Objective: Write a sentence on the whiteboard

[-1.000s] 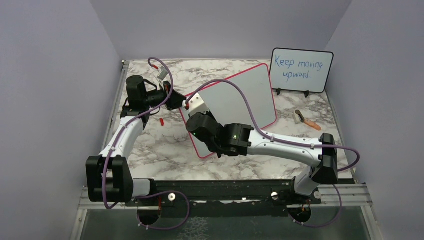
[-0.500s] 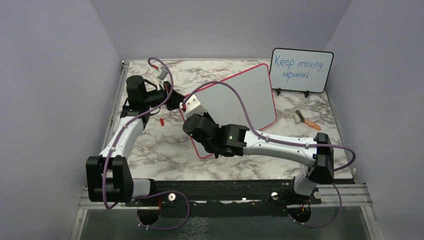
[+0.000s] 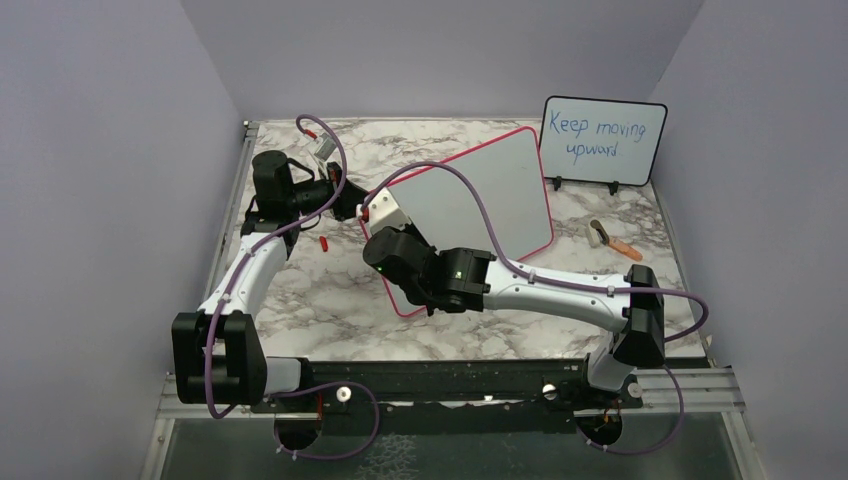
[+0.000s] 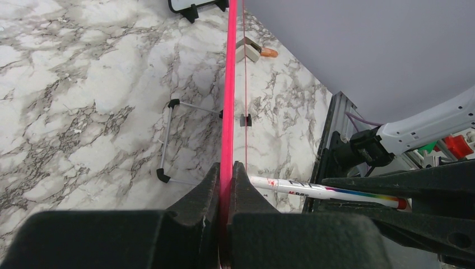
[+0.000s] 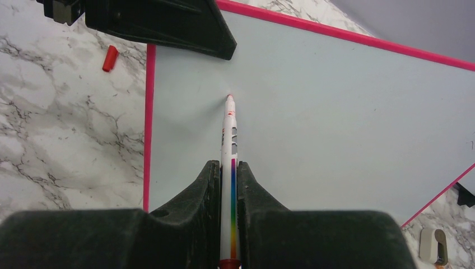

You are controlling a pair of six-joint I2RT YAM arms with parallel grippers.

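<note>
Where the whiteboard (image 3: 480, 190) stands propped at a slant near the middle of the tabletop (image 3: 320, 290), the left end effector (image 4: 226, 168) has its left edge. Fingers closed tight on the thin pink frame, seen edge-on from the left wrist. Board's black wire feet rest on the marble.

Right end effector (image 5: 229, 165): closed around a white marker (image 5: 229, 140) with a rainbow stripe, barrel pinched between both fingers, red tip pointing away from the wrist. Tip sits at the board face, toward the corner nearest the left end effector. A faint shadow lies under the tip. Touching or just off the surface: cannot tell. Board face around the tip reads plain pale white.

Red cap (image 3: 324, 242) lies on the marble just left of the board, apart from it.

Back right: smaller black-framed board (image 3: 603, 140), upright, blue handwriting "Keep moving upward". Near it on the tabletop, right of the whiteboard, a small eraser (image 3: 600, 233) beside an orange object, too small to identify.
</note>
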